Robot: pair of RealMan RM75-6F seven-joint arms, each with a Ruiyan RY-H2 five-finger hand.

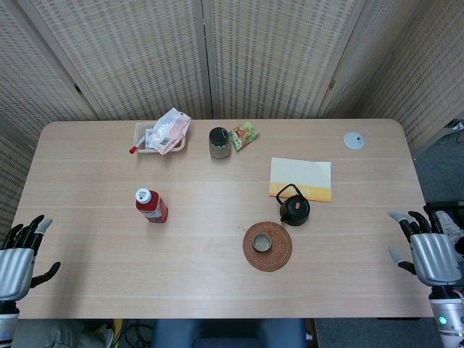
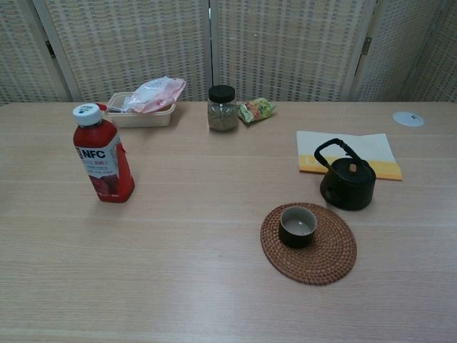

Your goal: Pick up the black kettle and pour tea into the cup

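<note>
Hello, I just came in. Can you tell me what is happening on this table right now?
Nothing is being handled yet. The left robot hand and right robot hand rest open at the table's side edges. The small black cast-iron kettle stands untouched, partly on a white and yellow paper booklet. Just in front of it, the small dark ceramic cup sits on a round woven brown coaster, waiting for tea.

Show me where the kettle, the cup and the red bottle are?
black kettle (image 2: 348, 187), chest view, on its round body.
cup (image 2: 298, 226), chest view, on its rim.
red bottle (image 2: 104, 166), chest view, on its label.
</note>
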